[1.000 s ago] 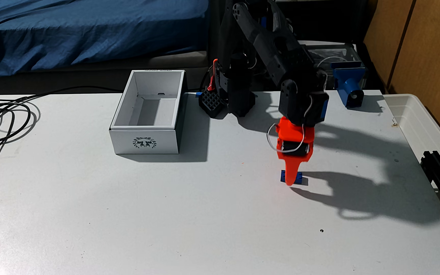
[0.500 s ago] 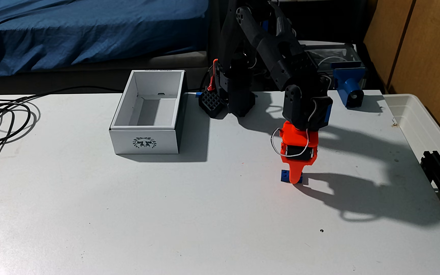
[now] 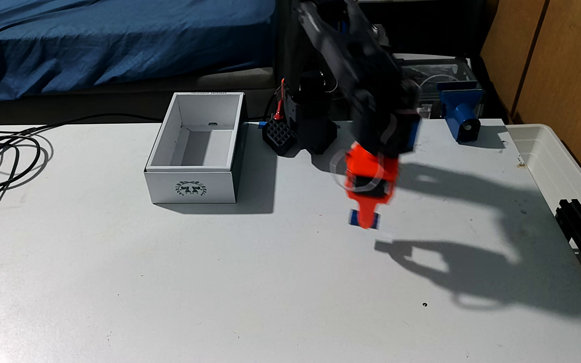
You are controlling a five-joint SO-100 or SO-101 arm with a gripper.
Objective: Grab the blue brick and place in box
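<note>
In the fixed view we see the black robot arm [image 3: 355, 66] reaching down toward the white table [image 3: 247, 279], its outline smeared by blur. Its orange two-finger gripper [image 3: 366, 221] points downward and is clamped across the small bright-blue rectangular plastic toy brick [image 3: 353, 218], whose ends stick out on either side of the orange fingertip. The brick hangs clear of the table: its dark shadow lies apart from it, lower and to the right on the surface. The white rectangular cardboard box [image 3: 191, 188] with tall plain walls stands well to the left of the gripper, open at the top, with a dark wreath-like emblem on the short side facing us. We can see the bare floor of the box. Coiled black cables [image 3: 6, 164] lie at the left edge of the table. At the far right corner stands a larger blue printed bracket [image 3: 460, 111] with a round hole, and beside it a translucent white plastic tub [image 3: 554, 164]. Behind the table lies a rumpled blue fabric sheet [image 3: 107, 38].
</note>
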